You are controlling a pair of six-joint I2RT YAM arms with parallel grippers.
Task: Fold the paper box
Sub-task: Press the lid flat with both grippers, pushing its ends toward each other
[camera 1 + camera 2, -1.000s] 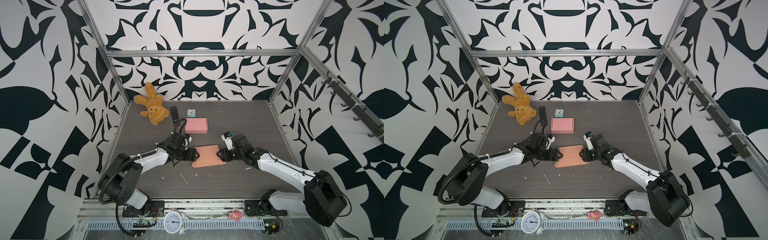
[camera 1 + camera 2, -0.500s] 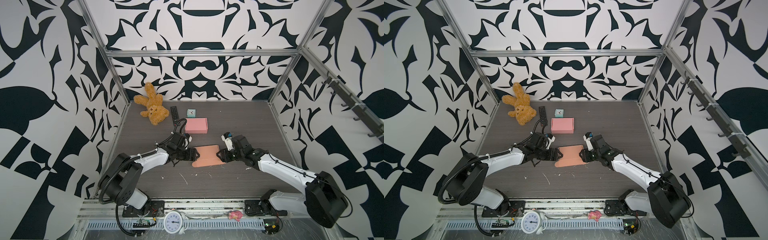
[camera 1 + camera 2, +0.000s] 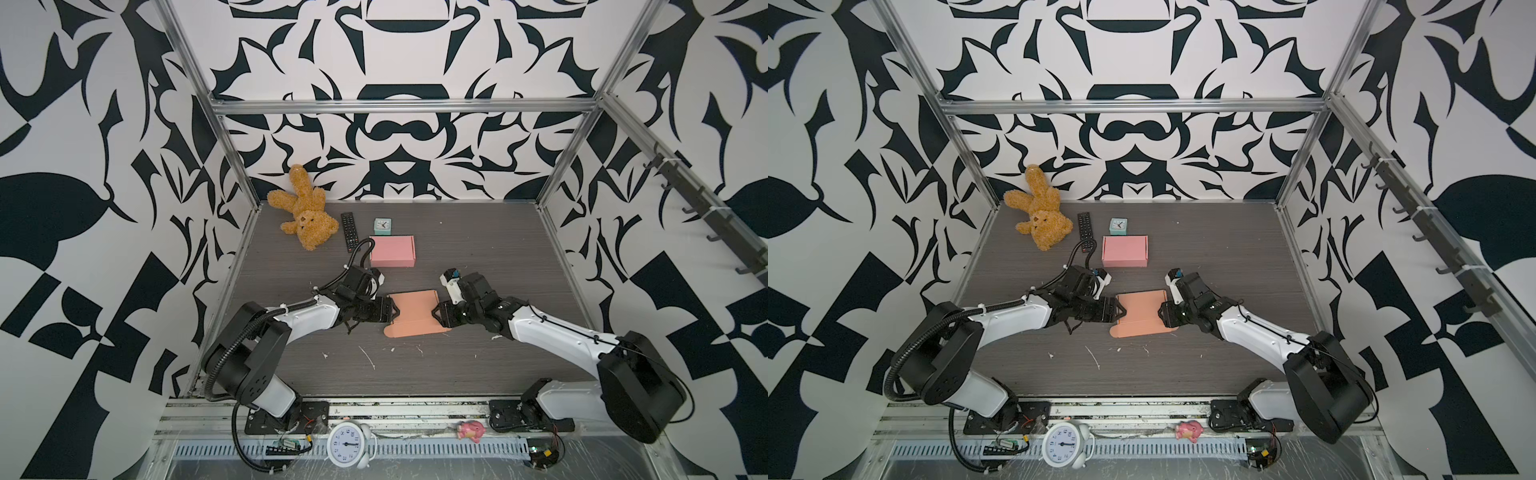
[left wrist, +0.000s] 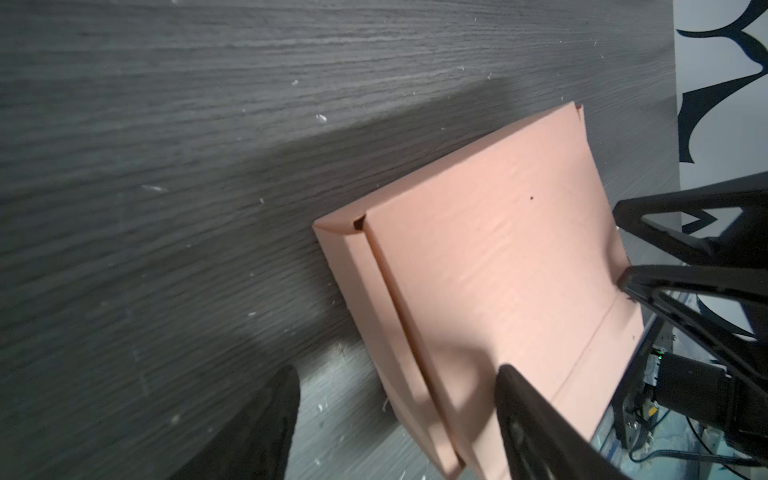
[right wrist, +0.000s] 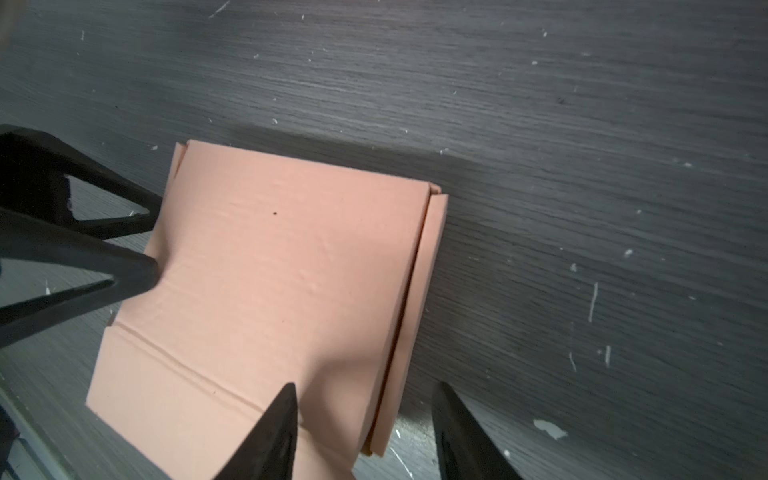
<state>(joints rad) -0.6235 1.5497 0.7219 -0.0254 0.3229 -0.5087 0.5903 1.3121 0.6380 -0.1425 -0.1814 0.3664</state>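
In both top views the paper box (image 3: 415,316) (image 3: 1144,316), a salmon cardboard piece, lies mostly flat on the dark table, with its side flaps folded in. My left gripper (image 3: 392,309) (image 3: 1121,311) sits at its left edge and my right gripper (image 3: 435,313) (image 3: 1160,313) at its right edge. In the left wrist view the left gripper (image 4: 399,415) is open, with one finger over the top panel (image 4: 498,270) and the other over the table. The right gripper (image 5: 365,428) is open and straddles the opposite folded edge (image 5: 415,311) the same way.
A closed pink box (image 3: 392,250) stands just behind the left arm. Further back are a remote (image 3: 349,231), a small teal clock (image 3: 381,225) and a teddy bear (image 3: 305,216). A white alarm clock (image 3: 348,444) and a pink toy (image 3: 469,430) sit on the front rail.
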